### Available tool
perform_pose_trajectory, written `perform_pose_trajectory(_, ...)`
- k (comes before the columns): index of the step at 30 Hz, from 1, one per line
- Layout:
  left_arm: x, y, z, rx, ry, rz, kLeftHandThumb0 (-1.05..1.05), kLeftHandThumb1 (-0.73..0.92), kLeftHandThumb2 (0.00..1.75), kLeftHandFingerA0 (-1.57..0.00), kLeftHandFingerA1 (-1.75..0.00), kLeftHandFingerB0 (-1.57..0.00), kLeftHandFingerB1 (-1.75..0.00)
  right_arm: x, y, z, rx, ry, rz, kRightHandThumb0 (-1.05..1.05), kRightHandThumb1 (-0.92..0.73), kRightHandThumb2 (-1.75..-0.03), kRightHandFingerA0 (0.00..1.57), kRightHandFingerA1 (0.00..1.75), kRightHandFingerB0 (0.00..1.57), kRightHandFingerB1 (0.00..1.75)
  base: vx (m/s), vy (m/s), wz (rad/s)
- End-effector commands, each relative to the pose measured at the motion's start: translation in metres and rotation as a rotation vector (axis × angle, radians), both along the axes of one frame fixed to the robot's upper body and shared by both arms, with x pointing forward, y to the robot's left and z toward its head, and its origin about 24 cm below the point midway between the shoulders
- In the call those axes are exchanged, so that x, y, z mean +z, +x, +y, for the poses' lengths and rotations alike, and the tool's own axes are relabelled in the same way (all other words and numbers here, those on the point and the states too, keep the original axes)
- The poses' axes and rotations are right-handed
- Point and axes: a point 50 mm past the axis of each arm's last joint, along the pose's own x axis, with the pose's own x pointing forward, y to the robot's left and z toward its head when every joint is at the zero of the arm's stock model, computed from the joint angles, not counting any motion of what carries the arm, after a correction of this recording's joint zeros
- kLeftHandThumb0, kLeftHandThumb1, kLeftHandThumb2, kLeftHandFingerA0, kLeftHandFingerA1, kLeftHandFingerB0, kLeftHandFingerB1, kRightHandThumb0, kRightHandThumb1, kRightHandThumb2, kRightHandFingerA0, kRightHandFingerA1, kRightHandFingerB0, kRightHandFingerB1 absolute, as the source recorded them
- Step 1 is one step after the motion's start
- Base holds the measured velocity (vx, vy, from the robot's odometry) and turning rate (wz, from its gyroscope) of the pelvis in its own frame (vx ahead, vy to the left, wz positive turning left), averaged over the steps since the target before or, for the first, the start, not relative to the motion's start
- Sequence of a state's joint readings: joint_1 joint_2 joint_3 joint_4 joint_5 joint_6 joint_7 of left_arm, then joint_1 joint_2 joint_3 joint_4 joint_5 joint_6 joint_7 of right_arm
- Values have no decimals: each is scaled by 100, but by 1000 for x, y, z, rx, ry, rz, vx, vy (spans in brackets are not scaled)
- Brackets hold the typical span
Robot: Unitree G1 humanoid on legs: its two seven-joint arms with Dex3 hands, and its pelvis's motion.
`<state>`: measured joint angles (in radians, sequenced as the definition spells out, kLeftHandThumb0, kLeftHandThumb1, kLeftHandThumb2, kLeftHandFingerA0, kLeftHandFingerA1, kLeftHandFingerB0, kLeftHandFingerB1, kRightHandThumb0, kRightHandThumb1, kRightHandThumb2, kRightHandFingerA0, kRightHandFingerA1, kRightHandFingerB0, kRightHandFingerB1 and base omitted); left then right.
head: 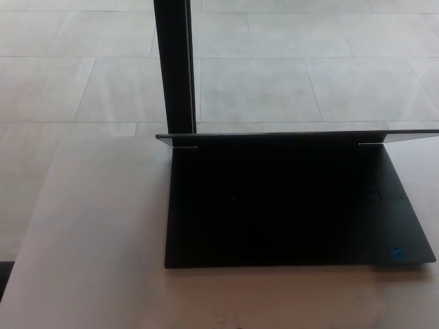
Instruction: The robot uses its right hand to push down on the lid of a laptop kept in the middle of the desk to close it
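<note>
My hands and fingers are out of view, so I cannot tell their state. The laptop (295, 205) lies open on the counter (96, 240), lid (295, 136) seen edge-on.

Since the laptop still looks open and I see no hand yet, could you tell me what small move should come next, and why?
Probably bring the right hand into view above the lid: the laptop stands open on the desk, and neither hand shows.
</note>
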<state>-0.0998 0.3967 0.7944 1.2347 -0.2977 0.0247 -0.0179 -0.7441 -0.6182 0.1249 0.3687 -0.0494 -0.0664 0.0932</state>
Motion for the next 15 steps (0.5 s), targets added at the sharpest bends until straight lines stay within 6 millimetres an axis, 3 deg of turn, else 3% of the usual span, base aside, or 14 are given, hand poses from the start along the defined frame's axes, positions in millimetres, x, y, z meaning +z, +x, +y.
perform_pose_trajectory(1,7,-9,11,53,44,10,-83,92,75,-57,-66,-46,-49,-38,8,46,166,-496,147,-83,-92,-68,29,50,38,32,0,0,0)
perform_pose_trajectory(6,6,-8,11,68,23,-17,-86,92,75,-52,-66,-43,-47,-67,9,48,180,-544,218,-82,-91,-68,31,53,39,34,0,0,0)
perform_pose_trajectory(7,6,-8,11,69,22,-19,-80,74,116,-50,-69,-39,-56,-71,9,48,183,-566,250,-83,-92,-68,28,52,37,33,0,0,0)
perform_pose_trajectory(8,6,-8,10,61,22,-17,-81,75,116,-51,-70,-38,-57,-82,8,48,185,-625,273,-83,-92,-68,28,53,37,34,0,0,0)
perform_pose_trajectory(9,6,-8,10,68,26,-14,-86,92,74,-53,-67,-45,-48,-86,8,48,189,-668,273,-82,-92,-69,30,55,38,36,0,0,0)
perform_pose_trajectory(10,6,-9,10,65,26,-15,-80,73,115,-51,-70,-40,-57,-93,7,47,188,-733,283,-84,-92,-71,29,55,37,36,0,0,0)
perform_pose_trajectory(11,6,-9,10,66,24,-19,-91,75,93,-52,-68,-42,-53,-98,7,45,185,-779,285,-83,-92,-72,32,55,38,36,0,0,0)
perform_pose_trajectory(12,6,-9,11,66,19,-22,-81,74,116,-51,-71,-38,-56,-103,7,44,180,-840,294,-83,-92,-72,32,55,38,36,0,0,0)
perform_pose_trajectory(13,6,-9,10,66,18,-22,-81,74,116,-51,-71,-38,-56,-104,7,43,178,-860,297,-83,-92,-72,32,55,38,36,0,0,0)
perform_pose_trajectory(14,6,-9,11,75,20,-22,-86,92,74,-52,-66,-43,-47,-108,6,41,175,-900,313,-83,-92,-72,31,55,35,35,0,0,0)
perform_pose_trajectory(15,7,-8,11,70,26,-19,-81,74,116,-51,-68,-38,-56,-115,6,33,160,-955,340,-83,-92,-71,32,55,38,36,0,0,0)
